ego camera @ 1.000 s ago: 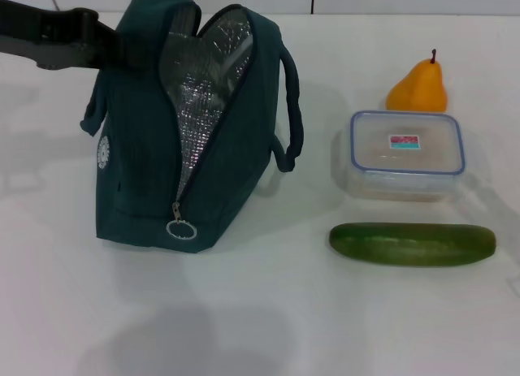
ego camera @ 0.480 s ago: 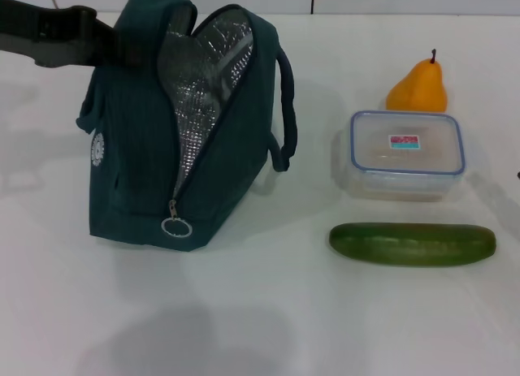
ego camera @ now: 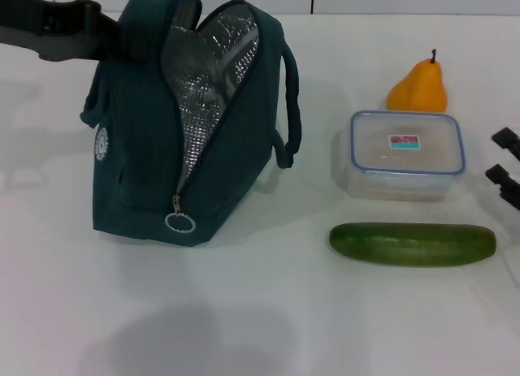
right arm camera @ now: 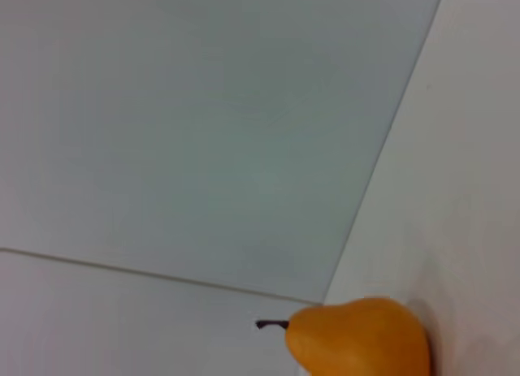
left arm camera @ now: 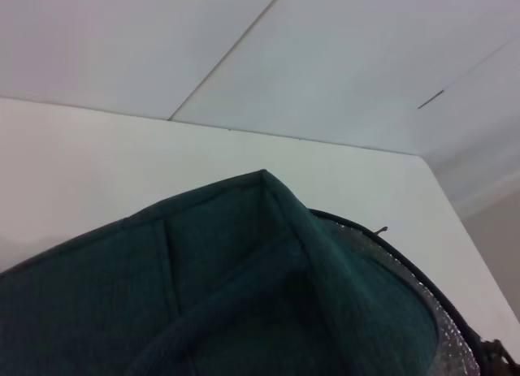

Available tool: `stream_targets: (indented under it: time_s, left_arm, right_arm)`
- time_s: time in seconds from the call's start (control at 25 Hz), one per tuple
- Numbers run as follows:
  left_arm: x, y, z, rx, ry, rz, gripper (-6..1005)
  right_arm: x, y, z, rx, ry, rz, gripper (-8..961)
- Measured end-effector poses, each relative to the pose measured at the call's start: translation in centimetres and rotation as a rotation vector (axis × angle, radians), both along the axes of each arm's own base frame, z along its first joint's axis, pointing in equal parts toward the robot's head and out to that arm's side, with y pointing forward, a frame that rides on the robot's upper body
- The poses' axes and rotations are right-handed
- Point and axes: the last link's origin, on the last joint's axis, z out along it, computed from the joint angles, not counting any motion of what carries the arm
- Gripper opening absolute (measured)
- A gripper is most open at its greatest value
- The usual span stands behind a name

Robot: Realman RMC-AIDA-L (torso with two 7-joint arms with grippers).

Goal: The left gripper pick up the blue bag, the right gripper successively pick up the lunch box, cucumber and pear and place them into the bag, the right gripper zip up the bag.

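A: Start nearest. What's in front?

B: The cucumber (ego camera: 412, 244) lies crosswise on the near right of the white table (ego camera: 260, 327). Just behind it sits the lunch box (ego camera: 407, 153), lid on, and farther still the pear (ego camera: 418, 87), upright, stem up; the right wrist view also catches the pear (right arm camera: 357, 337).

A: And the bag?

B: The blue bag (ego camera: 187, 124) stands on the left, unzipped, silver lining showing, the zipper ring (ego camera: 179, 222) hanging at its near end. The left wrist view looks down over the bag's top edge (left arm camera: 244, 287).

A: Which step is this?

B: I'd judge the bag is held up and open, and the loading is about to begin. None of the three items is in it yet.

A: The grippers?

B: The left gripper (ego camera: 114, 36) is at the bag's far top left, apparently clamped on the fabric there, its prongs hidden by it. The right gripper (ego camera: 504, 163) shows at the right edge, prongs apart, holding nothing, just right of the lunch box.

A: Next?

B: Probably moving left to straddle the lunch box and close on it.
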Motion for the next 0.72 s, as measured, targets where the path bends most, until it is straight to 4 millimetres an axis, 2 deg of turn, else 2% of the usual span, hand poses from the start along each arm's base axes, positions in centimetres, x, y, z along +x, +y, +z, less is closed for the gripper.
stream_targets:
  time_s: [0.36, 0.72]
  left_arm:
    - [0.0, 0.1, -0.1, 0.005, 0.002, -0.011, 43]
    - [0.0, 0.1, -0.1, 0.005, 0.002, -0.012, 43]
  right_arm:
    - [-2.5, 2.9, -0.5, -0.032, -0.015, 0.077, 869]
    - [-3.1, 3.8, -1.0, -0.059, -0.039, 0.091, 869]
